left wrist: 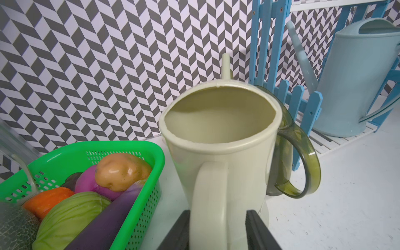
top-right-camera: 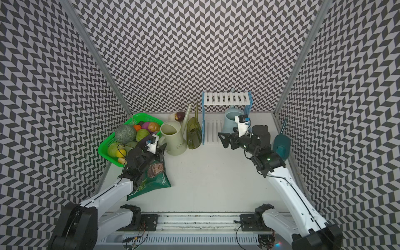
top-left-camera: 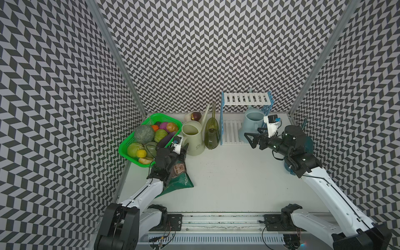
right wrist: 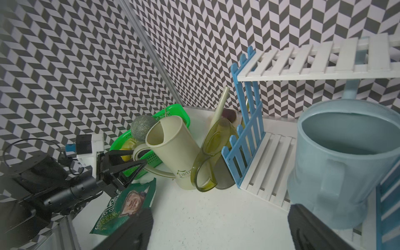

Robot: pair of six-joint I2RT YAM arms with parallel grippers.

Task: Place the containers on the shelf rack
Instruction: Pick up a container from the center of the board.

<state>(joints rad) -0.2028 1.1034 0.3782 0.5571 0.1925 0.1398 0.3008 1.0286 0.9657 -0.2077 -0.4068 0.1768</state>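
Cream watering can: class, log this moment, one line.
left end effector: closing, astride cream watering can handle | right end effector: open, by pale blue can on shelf rack

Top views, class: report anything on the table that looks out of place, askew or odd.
Two things stand out. A green snack bag lies flat on the table, partly under the left arm, unlike anything else there. The dark teal watering can sits alone at the table's right edge, behind the right arm.

My left arm (top-left-camera: 142,193), right arm (top-left-camera: 337,194): white shells, black joints, thin black cables (right wrist: 32,139). Left pincer (left wrist: 217,231), right pincer (right wrist: 218,229): black ribbed fingers (left wrist: 257,231). White camera (top-left-camera: 271,125) on each wrist, blue plug.
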